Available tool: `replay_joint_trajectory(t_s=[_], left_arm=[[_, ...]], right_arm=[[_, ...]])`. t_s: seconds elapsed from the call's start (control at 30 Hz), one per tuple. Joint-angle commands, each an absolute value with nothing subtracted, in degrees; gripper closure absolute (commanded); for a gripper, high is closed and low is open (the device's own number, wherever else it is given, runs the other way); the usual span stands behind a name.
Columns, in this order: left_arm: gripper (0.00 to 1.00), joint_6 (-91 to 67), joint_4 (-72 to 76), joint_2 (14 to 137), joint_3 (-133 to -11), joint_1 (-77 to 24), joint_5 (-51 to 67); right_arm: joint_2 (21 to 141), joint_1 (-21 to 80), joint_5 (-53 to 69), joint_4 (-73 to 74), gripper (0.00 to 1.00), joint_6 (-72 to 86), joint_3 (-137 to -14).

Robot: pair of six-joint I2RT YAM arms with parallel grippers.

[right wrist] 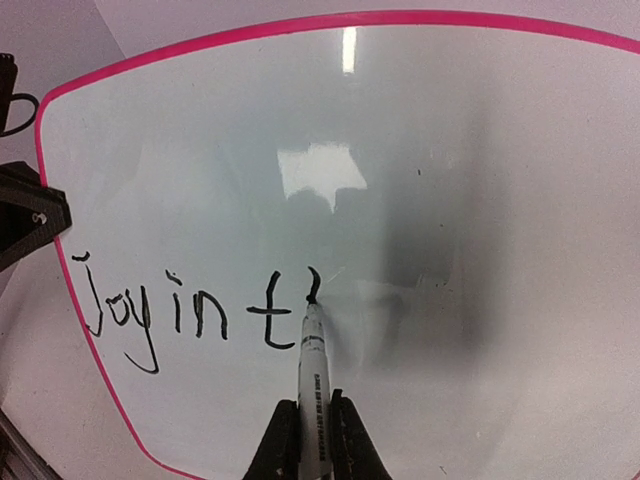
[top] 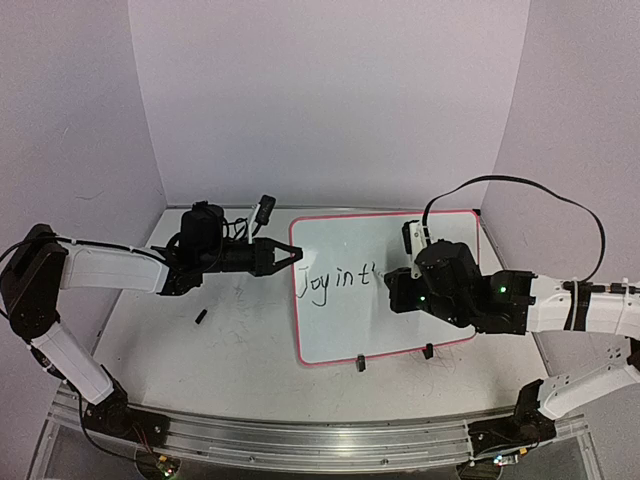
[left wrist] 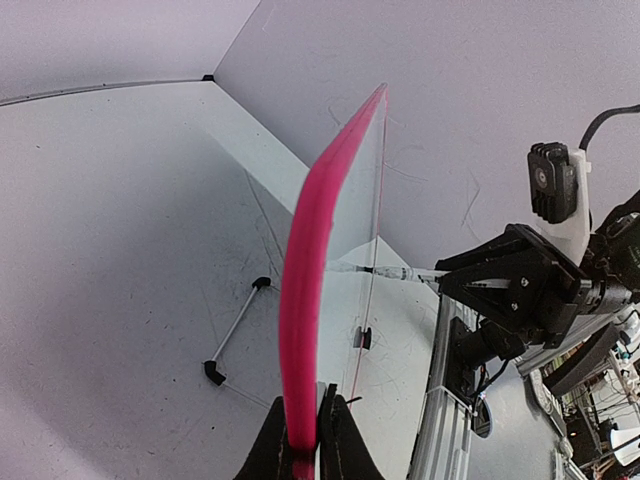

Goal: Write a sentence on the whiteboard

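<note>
Whiteboard (top: 385,290) sits on counter (top: 200,350) between both arms, two black clips (top: 360,362) on its near long edge. Writing (right wrist: 180,310) at board's left reads "Joy in t", with next letter partly formed. Marker (right wrist: 312,370) tip touches board just right of "t"; right fingers (right wrist: 346,435) pinch marker. Left fingers (left wrist: 340,430) pinch board's left pink border, steadying it. Step looks mid-sentence, mid-letter. Next move likely calls for finishing stroke, stepping rightward along same line, light even pressure, left hold unchanged.
</note>
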State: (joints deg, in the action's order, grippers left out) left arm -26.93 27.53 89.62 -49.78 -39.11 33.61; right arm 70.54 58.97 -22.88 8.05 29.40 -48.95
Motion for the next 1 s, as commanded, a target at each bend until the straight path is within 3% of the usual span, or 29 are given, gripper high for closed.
replay_joint_trajectory(t_s=[0.0, 0.97], left_arm=[[1.00, -25.8, 27.3, 88.7, -50.0, -38.9, 29.5], [1.00, -26.1, 27.3, 88.9, -50.4, -38.9, 29.8]], right_arm=[[70.8, 59.0, -22.3, 10.5, 1.00, 30.7, -47.4], [72.1, 60.5, -25.1, 8.5, 1.00, 32.0, -49.7]])
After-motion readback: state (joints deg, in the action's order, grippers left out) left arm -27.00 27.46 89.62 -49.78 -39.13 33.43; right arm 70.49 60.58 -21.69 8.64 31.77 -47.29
